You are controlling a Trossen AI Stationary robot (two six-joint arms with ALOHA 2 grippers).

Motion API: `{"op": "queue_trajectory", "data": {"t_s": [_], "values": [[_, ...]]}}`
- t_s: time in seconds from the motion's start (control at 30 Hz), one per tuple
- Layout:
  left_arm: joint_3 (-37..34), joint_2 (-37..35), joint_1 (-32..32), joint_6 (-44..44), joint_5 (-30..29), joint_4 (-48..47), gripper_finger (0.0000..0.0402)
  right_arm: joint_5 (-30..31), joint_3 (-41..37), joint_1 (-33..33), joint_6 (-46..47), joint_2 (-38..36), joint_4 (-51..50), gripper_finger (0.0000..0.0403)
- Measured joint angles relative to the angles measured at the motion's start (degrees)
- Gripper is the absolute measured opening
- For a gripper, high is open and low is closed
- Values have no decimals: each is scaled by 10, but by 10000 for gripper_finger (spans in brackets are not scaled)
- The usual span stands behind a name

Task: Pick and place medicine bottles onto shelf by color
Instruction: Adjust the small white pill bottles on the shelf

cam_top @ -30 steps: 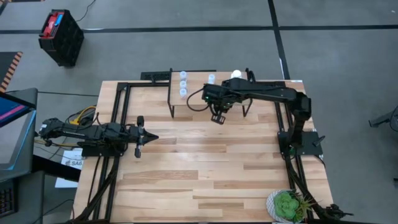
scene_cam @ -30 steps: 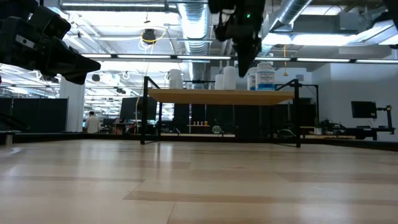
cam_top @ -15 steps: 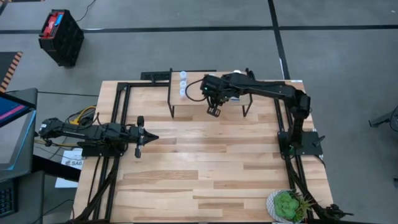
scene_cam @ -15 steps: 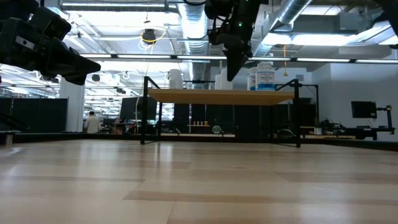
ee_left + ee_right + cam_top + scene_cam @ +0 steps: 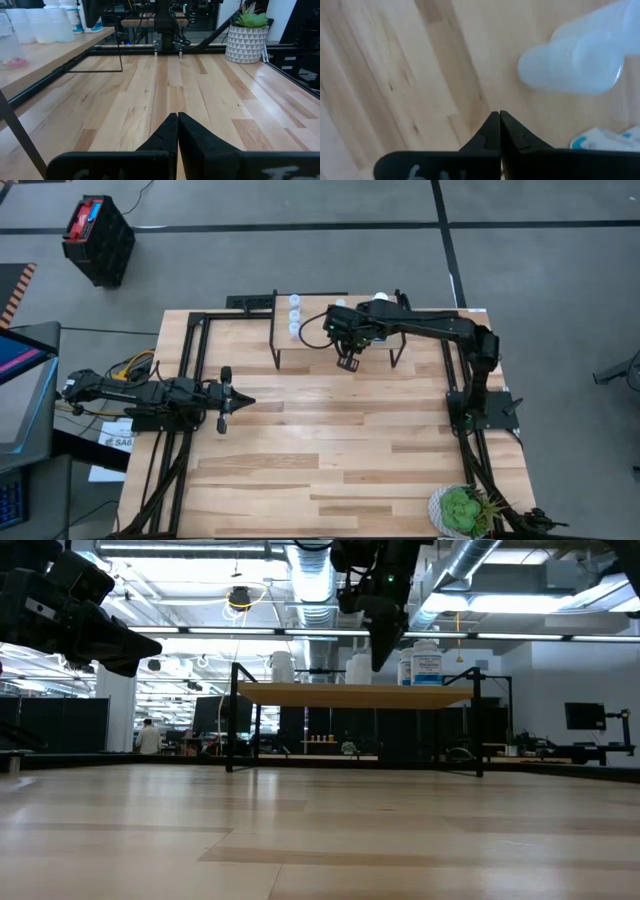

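The shelf [image 5: 320,345], a light-wood board on thin black legs, stands at the table's far side. Pale-blue bottles [image 5: 295,314] stand in a row on its left end, and white bottles [image 5: 380,299] stand toward its far right; in the low view a labelled white bottle [image 5: 426,664] stands on the board [image 5: 350,693]. My right gripper [image 5: 348,363] is shut and empty. It points down over the shelf's near edge, beside a pale bottle [image 5: 575,65]. My left gripper [image 5: 243,400] is shut and empty, above the table's left part.
A green potted plant [image 5: 462,510] stands at the table's near right corner and also shows in the left wrist view [image 5: 247,35]. Black frame rails [image 5: 190,380] run along the table's left and right sides. Bare wood [image 5: 340,440] lies between the arms.
My right gripper has gone a little toward the table's far edge, to above the shelf's near edge. It swung toward the left and then partly back to the right. The bottles and the shelf have stayed where they were.
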Motion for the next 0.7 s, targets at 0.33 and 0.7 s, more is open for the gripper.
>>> {"op": "queue_trajectory", "data": {"t_s": [0.33,0.7], "values": [[0,0,0,0,0,0,0,83,28,9,4,-52,-38,11],[0,0,0,0,0,0,0,104,31,-33,-4,-58,-34,8]]}}
